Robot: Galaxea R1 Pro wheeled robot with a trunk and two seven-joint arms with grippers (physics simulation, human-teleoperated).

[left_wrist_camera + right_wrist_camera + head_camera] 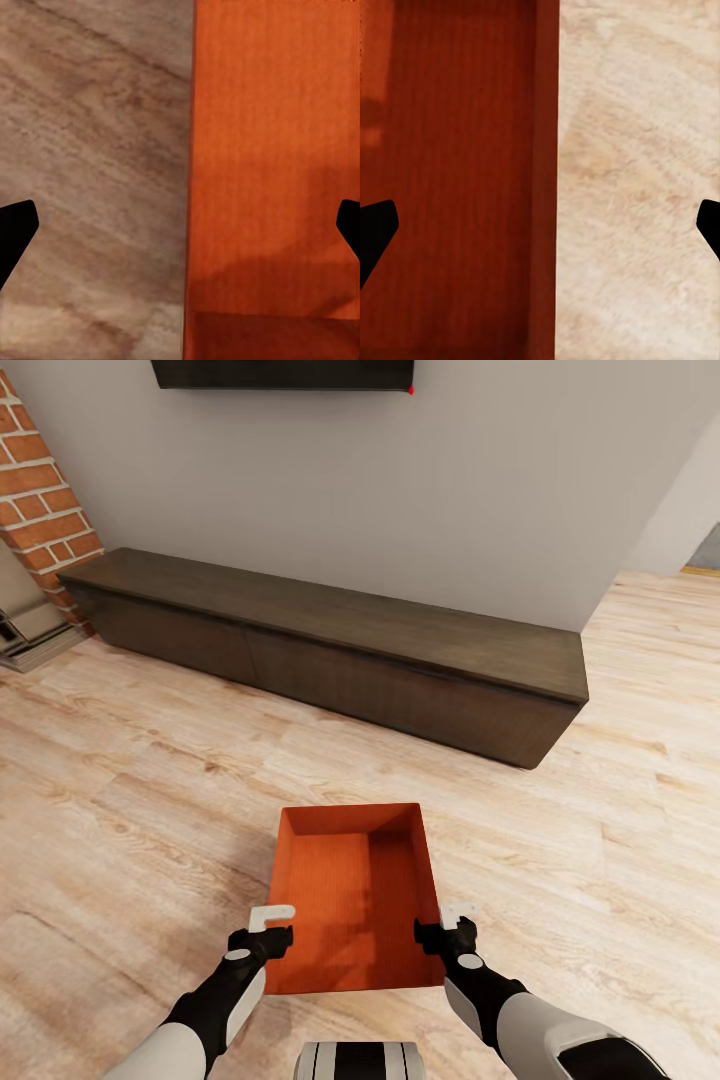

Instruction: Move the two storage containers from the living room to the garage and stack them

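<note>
One orange-red storage container (355, 890) sits on the light wood floor (130, 790) of the living room, just in front of me, open side up and empty. My left gripper (268, 928) is at its left wall near the close corner, open. In the left wrist view that gripper (180, 232) straddles the wall of the container (270, 150), with one fingertip outside and one inside. My right gripper (447, 928) is at the right wall, also open. Seen from the right wrist, it (540, 232) straddles the rim of the container (457, 187) in the same way.
A long low dark bench (330, 630) runs along the white wall beyond the container. A red brick fireplace (40, 490) stands at the far left and a black TV (280, 372) hangs above. An opening (705, 555) shows at the far right.
</note>
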